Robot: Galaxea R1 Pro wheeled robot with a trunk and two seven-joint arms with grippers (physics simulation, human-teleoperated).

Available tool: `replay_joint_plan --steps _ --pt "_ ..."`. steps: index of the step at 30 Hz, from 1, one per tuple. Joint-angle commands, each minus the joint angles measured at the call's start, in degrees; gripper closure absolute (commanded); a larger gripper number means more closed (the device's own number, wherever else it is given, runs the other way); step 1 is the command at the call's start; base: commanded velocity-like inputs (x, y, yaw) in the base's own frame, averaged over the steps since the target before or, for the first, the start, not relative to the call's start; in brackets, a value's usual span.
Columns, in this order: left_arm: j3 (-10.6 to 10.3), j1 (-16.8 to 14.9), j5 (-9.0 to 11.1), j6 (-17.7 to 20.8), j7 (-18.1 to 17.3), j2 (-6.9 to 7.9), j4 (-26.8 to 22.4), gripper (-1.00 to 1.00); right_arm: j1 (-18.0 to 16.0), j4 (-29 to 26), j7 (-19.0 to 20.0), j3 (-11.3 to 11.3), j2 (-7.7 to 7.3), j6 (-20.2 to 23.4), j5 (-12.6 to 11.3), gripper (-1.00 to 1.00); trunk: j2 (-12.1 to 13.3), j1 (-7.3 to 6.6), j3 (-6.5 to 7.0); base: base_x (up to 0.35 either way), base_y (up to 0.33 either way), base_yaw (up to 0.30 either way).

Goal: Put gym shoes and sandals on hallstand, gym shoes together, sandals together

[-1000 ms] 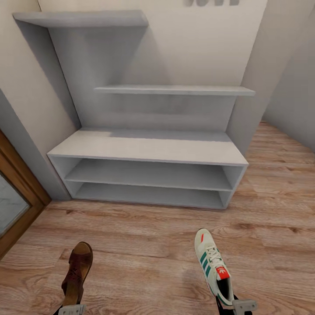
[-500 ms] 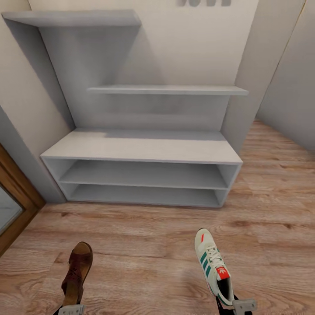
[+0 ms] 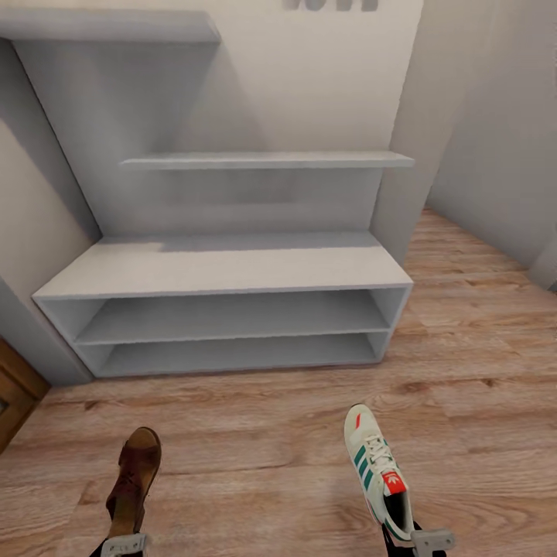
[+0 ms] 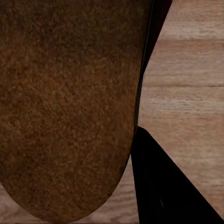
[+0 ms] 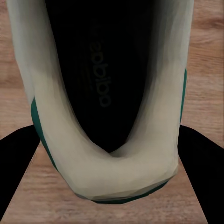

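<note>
head view: the left gripper (image 3: 124, 545) pinches a sandal (image 3: 135, 480) and the right gripper (image 3: 424, 541) a sneaker (image 3: 379, 472), both above the floor (image 3: 255, 449) before the empty rack (image 3: 224, 267). a weak heel grip could let them slip.

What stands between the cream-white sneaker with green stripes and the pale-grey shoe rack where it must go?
Nothing visible. Between the cream-white sneaker with green stripes, held by the right gripper, and the pale-grey shoe rack there is just bare wood-plank floor. The rack's top and two shelf levels look unoccupied.
</note>
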Motion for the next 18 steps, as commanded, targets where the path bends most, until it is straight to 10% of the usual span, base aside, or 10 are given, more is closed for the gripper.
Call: replay_joint_plan --steps 1,8,12,18 --pt "0.2 -0.1 0.2 1.0 0.0 0.01 0.0 1.00 0.0 0.0 0.2 -0.3 0.01 -0.2 0.4 1.00 0.0 0.00 -0.04 0.082 0.145 -0.061" --pt "0.0 -9.4 0.3 22.4 5.2 0.13 -2.2 1.00 0.0 0.2 0.2 -0.3 -0.06 -0.2 0.5 1.00 0.0 0.00 -0.04 0.023 0.040 -0.017" --pt "-0.3 -22.1 -0.2 39.5 5.6 0.52 -2.9 1.00 0.0 0.2 0.2 -0.3 -0.08 -0.2 0.6 1.00 0.0 0.00 -0.04 0.001 0.003 -0.001" --pt "-0.5 -29.0 -0.4 45.1 7.2 1.21 -3.1 1.00 0.0 0.1 0.2 -0.3 -0.08 -0.2 0.6 1.00 0.0 0.00 -0.04 0.000 0.000 0.000"
